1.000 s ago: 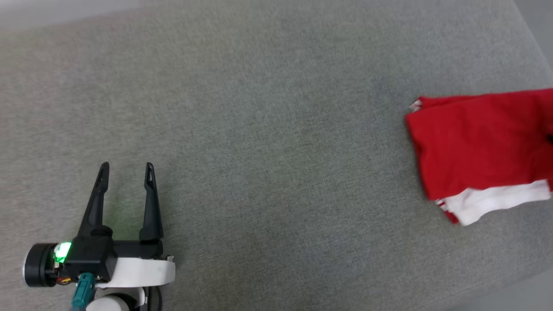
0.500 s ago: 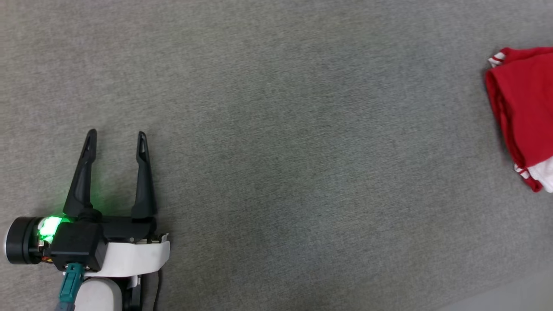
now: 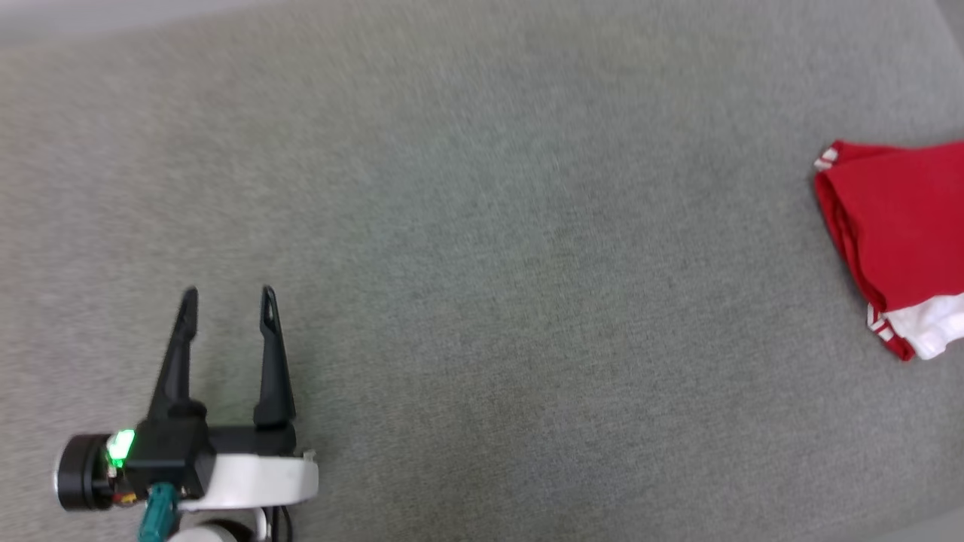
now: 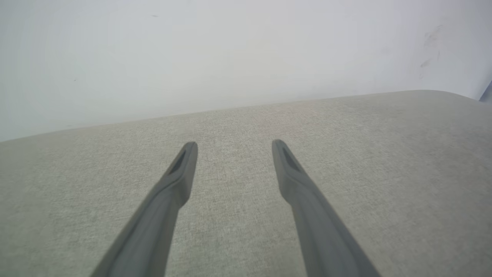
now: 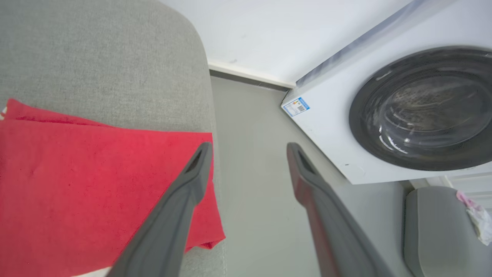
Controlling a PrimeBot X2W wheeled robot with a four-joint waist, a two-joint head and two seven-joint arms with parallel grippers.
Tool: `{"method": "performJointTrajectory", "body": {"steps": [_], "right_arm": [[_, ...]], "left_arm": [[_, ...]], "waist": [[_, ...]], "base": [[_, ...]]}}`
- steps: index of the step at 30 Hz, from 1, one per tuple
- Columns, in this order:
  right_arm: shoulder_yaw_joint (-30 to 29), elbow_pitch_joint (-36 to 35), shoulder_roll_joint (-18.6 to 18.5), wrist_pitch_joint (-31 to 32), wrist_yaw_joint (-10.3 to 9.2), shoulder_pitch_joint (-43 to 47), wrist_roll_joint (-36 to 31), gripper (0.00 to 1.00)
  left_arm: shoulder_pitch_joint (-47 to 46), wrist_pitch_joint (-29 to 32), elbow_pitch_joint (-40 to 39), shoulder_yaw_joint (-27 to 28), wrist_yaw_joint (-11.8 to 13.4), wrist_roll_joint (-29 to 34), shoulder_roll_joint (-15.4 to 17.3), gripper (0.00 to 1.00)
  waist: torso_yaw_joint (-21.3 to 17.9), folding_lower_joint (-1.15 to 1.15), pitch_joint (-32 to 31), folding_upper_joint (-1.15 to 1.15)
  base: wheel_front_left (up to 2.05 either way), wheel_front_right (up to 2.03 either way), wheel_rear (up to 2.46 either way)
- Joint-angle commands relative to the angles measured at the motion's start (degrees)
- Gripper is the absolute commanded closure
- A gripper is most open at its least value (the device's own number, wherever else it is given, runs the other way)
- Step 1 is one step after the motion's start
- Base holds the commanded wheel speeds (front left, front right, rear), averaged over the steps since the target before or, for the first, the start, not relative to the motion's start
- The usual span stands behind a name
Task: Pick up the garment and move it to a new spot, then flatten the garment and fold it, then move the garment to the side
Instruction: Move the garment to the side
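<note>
Red garment [image 3: 896,233] half out of frame; jaws of left gripper [image 3: 227,293] and right gripper [image 5: 248,145] apart, empty.

Broad grey cushion [image 3: 482,263], garment [image 3: 896,226] at right edge

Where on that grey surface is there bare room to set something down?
The middle of the grey surface is bare, bordered by the left gripper at the near left and the folded red garment at the right edge. Beyond the left gripper's fingers it is free. Only the right edge is crowded: the garment, the right gripper by its corner.
</note>
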Motion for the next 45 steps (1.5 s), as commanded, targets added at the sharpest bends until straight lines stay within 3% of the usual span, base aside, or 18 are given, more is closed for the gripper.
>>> {"method": "performJointTrajectory", "body": {"steps": [1,7,11,20,27,36,45], "right_arm": [[-0.9,-0.3,0.0,-2.5,-0.08,-0.1,-2.0,0.00],[-9.0,-2.8,4.8,-18.3,-0.06,1.3,-10.3,0.00],[-15.0,-6.3,11.6,-24.1,-0.06,3.9,-14.2,0.00],[-23.5,-24.1,27.9,-25.8,-0.07,17.9,-19.6,0.00],[-23.9,-32.6,37.9,-25.9,-0.07,31.3,-19.7,0.00],[-25.3,-37.3,44.4,-25.9,-0.07,44.9,-17.7,0.00],[-25.5,-41.6,46.1,-25.9,-0.07,54.9,-16.2,0.00]], "left_arm": [[1.3,-0.1,0.3,-0.2,0.3,-0.3,-0.2,0.00],[5.4,-0.1,1.4,-0.1,1.0,-1.0,-1.1,0.00],[7.2,-0.1,2.0,-0.5,1.0,-1.3,-1.3,0.00],[9.0,-0.1,4.1,-0.9,1.0,-1.9,-1.7,0.00],[10.3,-0.1,5.6,-1.1,0.5,-2.3,-2.0,0.00],[12.0,-0.1,7.1,-1.3,-0.2,-2.2,-2.1,0.00],[13.0,-0.1,8.0,-1.7,-0.6,-2.2,-2.2,0.00]], "waist": [[2.2,0.00,-4.8,0.00],[4.8,0.00,-10.3,0.00],[6.5,0.00,-12.9,0.00],[10.7,0.00,-17.0,0.00],[13.3,0.00,-19.8,0.00],[15.0,0.00,-22.8,0.00],[15.6,0.00,-24.6,0.00]], "base": [[0.00,0.00,0.00],[0.00,0.00,0.00],[0.00,0.00,0.00],[0.00,0.00,0.00],[0.00,0.00,0.00],[0.00,0.00,0.00],[0.00,0.00,0.00]]}}
